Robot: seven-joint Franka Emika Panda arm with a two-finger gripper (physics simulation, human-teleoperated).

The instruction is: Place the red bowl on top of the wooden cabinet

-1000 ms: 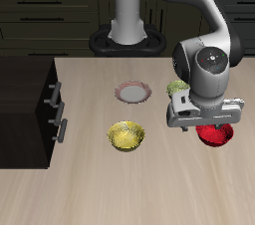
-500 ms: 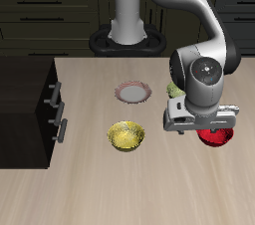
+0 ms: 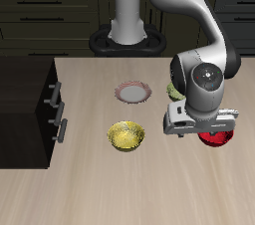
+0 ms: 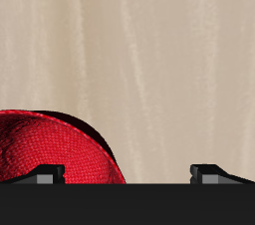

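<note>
The red bowl (image 3: 217, 138) sits on the table, half covered by my gripper (image 3: 205, 129), which hangs just above its rim. In the wrist view the red bowl (image 4: 50, 151) with its textured inside lies close to one fingertip (image 4: 45, 172). The other fingertip (image 4: 211, 172) stands far off over bare table, so the gripper (image 4: 127, 174) is open with nothing held. The wooden cabinet (image 3: 24, 80), nearly black with silver bar handles, stands at the table's far side from the bowl, its flat top bare.
A yellow bowl (image 3: 127, 135) sits mid-table between the cabinet and my gripper. Behind it lies a small pink-rimmed plate (image 3: 132, 92). An olive-green bowl (image 3: 174, 91) peeks out from behind my arm.
My gripper has sunk a little and shifted slightly toward the table's front edge, closing in on the red bowl. The bowls and plate have not moved.
</note>
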